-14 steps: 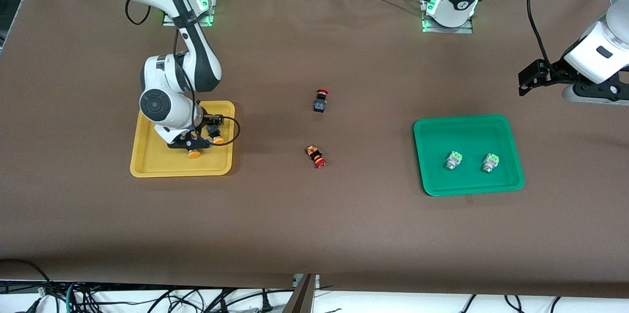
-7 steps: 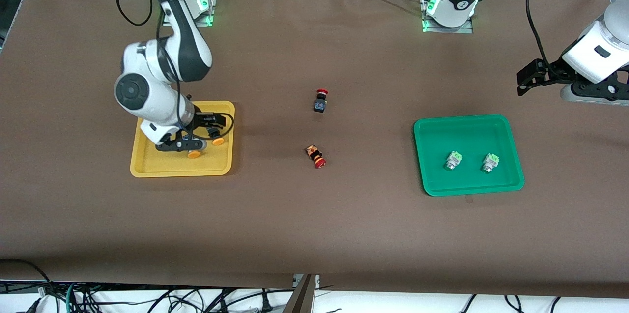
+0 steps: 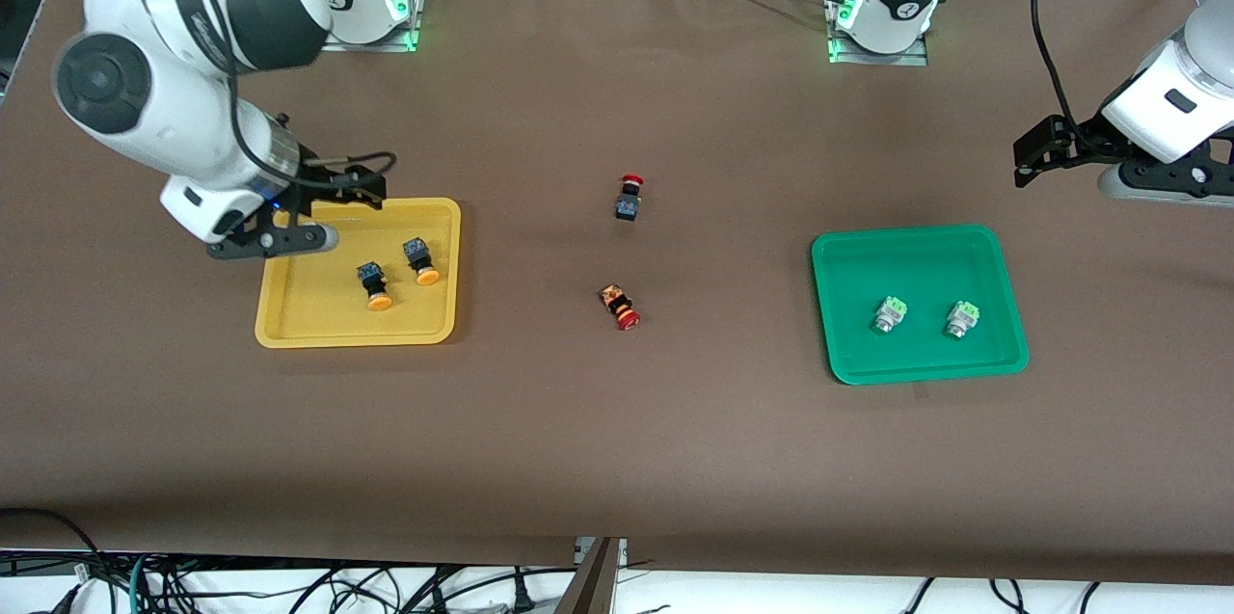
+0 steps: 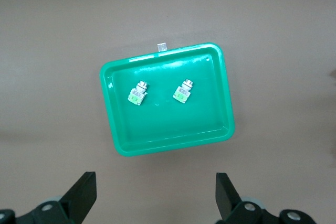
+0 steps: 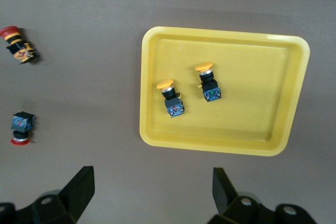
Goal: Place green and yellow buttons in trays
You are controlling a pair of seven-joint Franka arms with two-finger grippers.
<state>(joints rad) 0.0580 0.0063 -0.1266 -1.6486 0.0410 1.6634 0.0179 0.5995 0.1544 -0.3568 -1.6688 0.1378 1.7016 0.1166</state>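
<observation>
on the brown table, the right end effector hangs open above the yellow tray's edge, both orange-yellow buttons below it.

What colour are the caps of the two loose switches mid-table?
Red caps, clearest in the right wrist view.

Even, bright overhead light; soft shadows on the desk; mild glare, perhaps, inside the green tray; everything sharp.

both grippers' fingertips (wrist views) are in full view near the edge.
</observation>
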